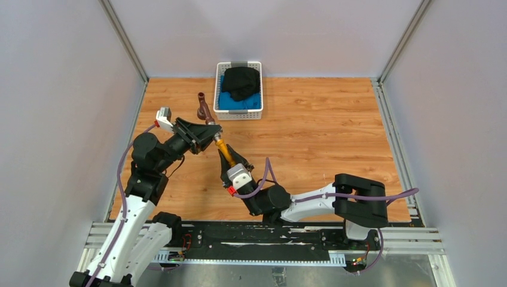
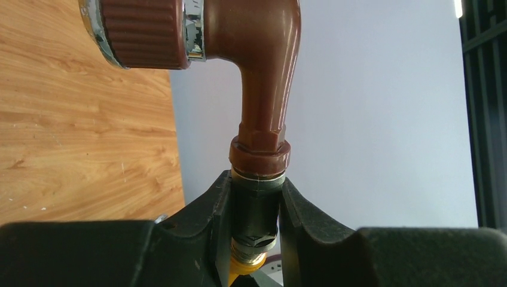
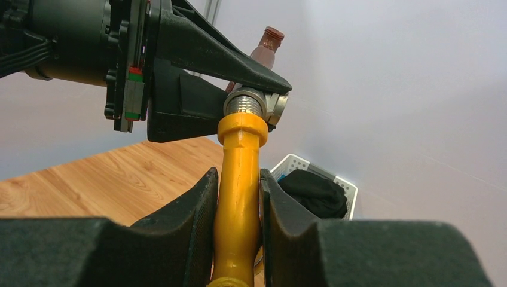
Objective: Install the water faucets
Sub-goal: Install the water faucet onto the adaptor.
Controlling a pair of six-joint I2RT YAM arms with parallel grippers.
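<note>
Now the left claw (image 2: 256, 200) squeezes the brown faucet (image 2: 266, 78) by its dark neck, and the right claw (image 3: 238, 191) squeezes the yellow faucet (image 3: 240, 161). They meet end to end, up above the table (image 1: 311, 137). Keep them lined up straight and twist gently.

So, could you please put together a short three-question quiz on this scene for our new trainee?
1. Which jaws are shut on the yellow tubular faucet: the left jaws or the right jaws?
2. True or false: the reddish-brown faucet with ribbed round knob lies loose on the wooden table.
3. The white plastic mesh basket holds: A) black and blue cloths; B) metal bolts; C) nothing.

Key
1. The right jaws.
2. False: the left jaws grip it just below its collar, clear of the table.
3. A.
</note>
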